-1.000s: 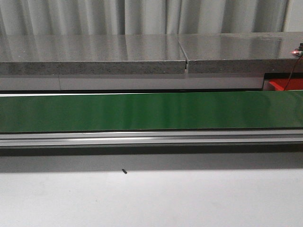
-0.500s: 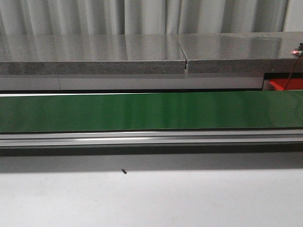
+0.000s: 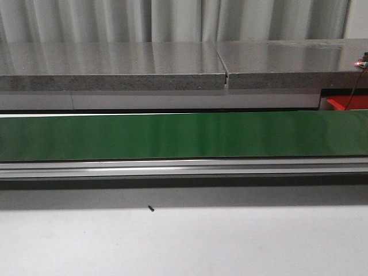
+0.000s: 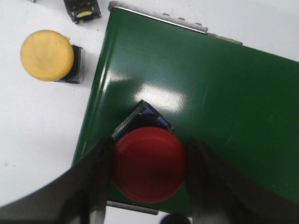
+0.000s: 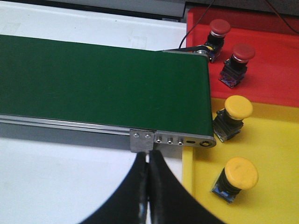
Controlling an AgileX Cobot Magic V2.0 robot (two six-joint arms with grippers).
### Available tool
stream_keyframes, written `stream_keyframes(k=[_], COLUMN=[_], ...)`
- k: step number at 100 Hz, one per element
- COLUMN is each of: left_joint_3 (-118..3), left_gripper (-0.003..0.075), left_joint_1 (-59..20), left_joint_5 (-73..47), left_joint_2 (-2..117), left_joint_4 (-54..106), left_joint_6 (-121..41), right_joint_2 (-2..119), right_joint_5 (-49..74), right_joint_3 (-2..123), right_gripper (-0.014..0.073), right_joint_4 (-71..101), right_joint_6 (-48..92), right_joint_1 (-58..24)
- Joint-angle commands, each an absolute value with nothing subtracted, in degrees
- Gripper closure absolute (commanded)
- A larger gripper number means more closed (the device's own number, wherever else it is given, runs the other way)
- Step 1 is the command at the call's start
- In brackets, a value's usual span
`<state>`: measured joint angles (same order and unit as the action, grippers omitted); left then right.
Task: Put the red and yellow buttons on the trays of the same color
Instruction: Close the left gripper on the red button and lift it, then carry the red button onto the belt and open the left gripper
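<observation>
In the left wrist view a red button [image 4: 149, 163] sits at the end of the green belt [image 4: 210, 93], and my left gripper [image 4: 148, 168] is shut on its cap, one finger on each side. A yellow button [image 4: 46, 55] lies on the white table beside the belt. In the right wrist view my right gripper [image 5: 148, 161] is shut on nothing, over the white table near the belt's end bracket [image 5: 141, 140]. The red tray [image 5: 275, 79] holds two red buttons [image 5: 218, 28] [image 5: 243, 52]. The yellow tray [image 5: 275, 149] holds two yellow buttons [image 5: 238, 107] [image 5: 240, 172]. Neither gripper shows in the front view.
The green conveyor belt [image 3: 184, 135] runs across the front view with a grey stone ledge [image 3: 115, 69] behind it and a corner of the red tray [image 3: 348, 103] at the right. Another button part [image 4: 84, 11] lies near the yellow one.
</observation>
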<state>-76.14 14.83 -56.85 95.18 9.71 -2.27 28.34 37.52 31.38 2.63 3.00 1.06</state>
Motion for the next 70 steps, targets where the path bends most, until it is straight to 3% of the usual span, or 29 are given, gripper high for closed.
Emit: stream_keyframes(k=[1, 12, 19, 49, 70], left_joint_3=[-77.76, -77.76, -77.76, -77.76, -77.76], left_gripper=[0.04, 0.0262, 0.0223, 0.0222, 0.0223], left_joint_1=[14.44, 14.44, 14.44, 14.68, 16.74], left_joint_5=[-55.38, -55.63, -55.66, -55.01, -54.57], left_joint_2=[92.81, 92.56, 92.32, 87.86, 85.36], left_joint_4=[12.26, 14.24, 16.3, 19.03, 8.52], left_joint_6=[-1.96, -3.17, -4.33, -5.91, 2.08], right_joint_2=[28.38, 28.38, 28.38, 28.38, 28.38], right_joint_5=[33.64, 33.64, 33.64, 33.64, 33.64], right_joint_3=[32.87, 32.87, 32.87, 32.87, 32.87], right_gripper=[0.066, 0.066, 0.066, 0.066, 0.066], right_joint_4=[2.39, 2.39, 2.39, 2.39, 2.39], right_joint_6=[3.57, 3.57, 3.57, 3.57, 3.57], right_joint_1=[0.96, 0.96, 0.96, 0.96, 0.96])
